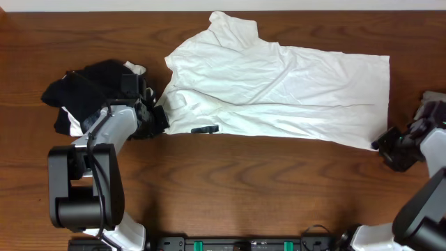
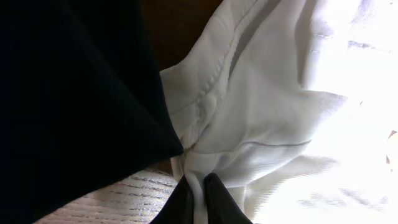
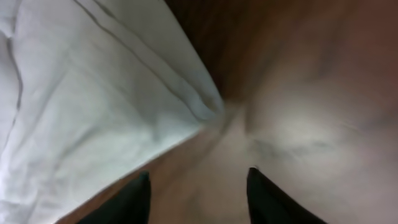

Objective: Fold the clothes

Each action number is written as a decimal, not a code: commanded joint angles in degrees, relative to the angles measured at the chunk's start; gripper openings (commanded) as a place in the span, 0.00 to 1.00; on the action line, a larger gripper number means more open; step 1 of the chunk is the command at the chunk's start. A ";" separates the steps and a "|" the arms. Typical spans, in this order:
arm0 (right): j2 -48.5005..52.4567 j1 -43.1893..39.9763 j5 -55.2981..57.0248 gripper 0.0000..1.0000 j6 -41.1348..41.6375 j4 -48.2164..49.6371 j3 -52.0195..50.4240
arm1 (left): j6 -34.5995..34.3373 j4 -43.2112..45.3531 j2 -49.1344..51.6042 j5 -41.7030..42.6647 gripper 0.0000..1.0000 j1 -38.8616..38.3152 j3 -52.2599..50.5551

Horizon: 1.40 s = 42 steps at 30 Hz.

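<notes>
The left claw (image 2: 198,186) is pinched tight on the edge of the T-shirt (image 2: 298,124), beside a black garment (image 2: 62,93). The right claw (image 3: 199,173) stands partly open and empty, near the T-shirt's corner.

My left gripper (image 1: 159,116) is black; behind it runs a silver-grey link (image 1: 120,129) with a thin black cable (image 1: 98,148), then bulky black joints (image 1: 80,185). My right gripper (image 1: 380,145) is black too, its fingers (image 3: 127,202) tapered wedges.

— What kind of place is this?
— A robotics lab bench: a wood-grain table (image 1: 230,181), a left arm (image 1: 87,188) at 8 o'clock, a right arm (image 1: 425,202) at 4, a black rail (image 1: 237,244) at 6.
— Anything domestic?
— The white T-shirt (image 1: 279,90) at 12 and a black garment at 10.
</notes>
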 commanded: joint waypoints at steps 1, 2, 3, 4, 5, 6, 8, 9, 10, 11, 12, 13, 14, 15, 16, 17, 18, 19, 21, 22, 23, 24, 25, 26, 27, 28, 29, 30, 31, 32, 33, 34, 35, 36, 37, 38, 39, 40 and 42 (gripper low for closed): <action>3.02 -0.07 -3.45 0.46 1.16 1.99 -1.09 | 0.13 -0.37 0.07 -0.94 0.09 0.02 -0.09; 3.85 -0.09 -3.48 0.44 1.62 2.67 -1.09 | 0.13 -0.37 0.07 -0.94 0.09 0.02 -0.09; 4.68 -0.11 -3.69 0.41 1.81 3.23 -1.09 | 0.13 -0.37 0.07 -0.94 0.09 0.02 -0.09; 5.14 -0.13 -3.67 0.38 1.81 3.65 -1.09 | 0.13 -0.39 0.07 -0.94 0.09 0.02 -0.09; 5.51 -0.17 -3.06 0.33 1.77 4.13 -1.09 | 0.13 -0.52 0.07 -0.94 0.09 0.02 -0.09; 5.55 -0.33 -1.92 0.28 1.79 4.63 -1.09 | 0.13 -0.57 0.07 -0.94 0.09 0.02 -0.09; 5.42 -0.83 -0.37 0.20 1.75 5.92 -0.98 | 0.13 -0.57 0.07 -0.94 0.09 0.02 -0.09; 5.35 -1.18 -0.44 0.16 1.75 6.43 -0.79 | 0.13 -0.61 0.04 -0.94 0.09 0.02 -0.09; 5.25 -1.55 -0.42 0.09 1.73 6.34 -0.42 | 0.13 -0.79 0.04 -0.96 0.09 0.04 -0.09; 5.07 -1.88 -0.42 0.04 1.70 6.21 -0.13 | 0.13 -1.05 0.04 -0.94 0.08 0.11 -0.02; 4.70 -2.25 -0.44 0.01 1.66 6.03 0.15 | 0.13 -1.51 0.04 -0.94 0.08 0.15 0.11; 4.15 -2.62 -0.44 0.01 1.16 5.97 0.42 | 0.13 -1.99 0.04 -0.96 0.08 0.20 0.31; 3.50 -2.91 -0.24 0.01 0.85 5.81 0.61 | 0.13 -2.51 0.00 -0.94 0.07 0.28 0.52; 2.80 -3.19 -0.11 0.01 0.37 5.66 0.70 | 0.15 -3.23 -0.07 -0.96 0.06 0.48 0.85; 1.81 -3.43 0.20 0.01 0.17 5.57 0.74 | 0.13 -4.20 -0.24 -0.96 0.06 0.72 1.27; 0.87 -3.67 0.90 0.01 0.22 5.22 0.74 | 0.13 -5.07 -0.50 -0.94 0.06 1.05 1.60; 0.09 -3.82 1.90 0.01 0.22 4.85 0.74 | 0.15 -5.88 -0.90 -0.96 0.06 1.42 1.86; -0.87 -3.93 3.15 0.01 0.22 4.33 0.74 | 0.17 -6.67 -1.38 -0.96 0.06 1.81 2.08; -2.58 -4.07 6.49 0.01 0.24 3.23 0.76 | 0.20 -7.89 -2.51 -0.94 0.06 2.51 2.27; -3.26 -4.13 8.24 0.01 0.42 2.67 0.76 | 0.33 -8.39 -3.08 -0.96 0.06 2.82 2.29; -4.00 -4.28 10.51 0.01 1.51 1.81 0.76 | 0.35 -8.96 -3.72 -0.96 0.06 3.13 2.29; -4.68 -4.42 12.50 0.01 2.62 1.05 0.76 | 0.39 -9.55 -4.26 -0.96 0.06 3.37 2.29; -4.98 -4.52 13.42 0.01 2.93 0.76 0.76 | 0.61 -9.94 -4.74 -0.96 0.06 3.61 2.29; -5.35 -4.66 14.14 0.01 3.04 0.52 0.76 | 0.81 -10.34 -5.18 -1.18 0.06 3.76 2.29; -5.46 -4.72 14.82 0.01 3.21 0.28 0.76 | 0.79 -10.86 -5.70 -1.99 0.06 3.91 2.29; -5.46 -4.79 15.23 0.01 3.26 0.09 0.76 | 0.76 -11.43 -6.16 -3.17 0.06 3.96 2.29; -5.44 -4.79 15.91 0.01 3.28 -0.17 0.76 | 0.76 -11.89 -6.54 -4.24 0.06 3.98 2.29; -5.40 -4.76 16.70 0.01 3.28 -0.37 0.76 | 0.79 -12.31 -6.82 -4.90 0.06 3.96 2.29; -5.40 -4.76 17.27 0.01 3.28 -0.39 0.76 | 0.90 -12.52 -6.95 -5.07 0.06 3.96 2.29; -5.40 -4.76 17.79 0.01 3.28 -0.44 0.76 | 1.07 -12.72 -6.95 -5.05 0.06 3.96 2.29; -5.40 -4.76 18.32 0.01 3.28 -0.46 0.76 | 1.22 -12.90 -6.95 -5.11 0.06 3.96 2.29; -5.40 -4.76 18.64 0.01 3.30 -0.52 0.76 | 1.22 -13.09 -6.95 -5.25 0.06 3.96 2.29; -5.40 -4.76 18.88 0.01 3.56 -0.52 0.76 | 1.20 -13.16 -6.95 -5.22 0.06 3.96 2.29; -5.40 -4.76 18.93 0.01 4.02 -0.39 0.76 | 1.20 -13.31 -6.95 -5.20 0.06 3.96 2.29; -5.42 -4.76 18.91 0.01 4.13 -0.35 0.76 | 1.18 -13.51 -6.95 -5.20 0.06 3.96 2.29; -5.42 -4.76 18.86 0.04 4.13 -0.37 0.76 | 1.18 -13.81 -6.95 -5.14 0.09 3.96 2.29; -5.42 -4.76 18.21 0.23 4.11 -0.33 0.79 | 1.20 -14.32 -6.97 -5.07 0.27 3.96 2.29; -5.44 -4.76 16.90 0.38 4.11 -0.28 0.87 | 1.20 -14.88 -7.04 -5.05 0.40 3.96 2.29; -5.44 -4.76 14.73 0.50 4.09 -0.20 1.09 | 1.22 -15.91 -7.15 -5.07 0.49 3.96 2.36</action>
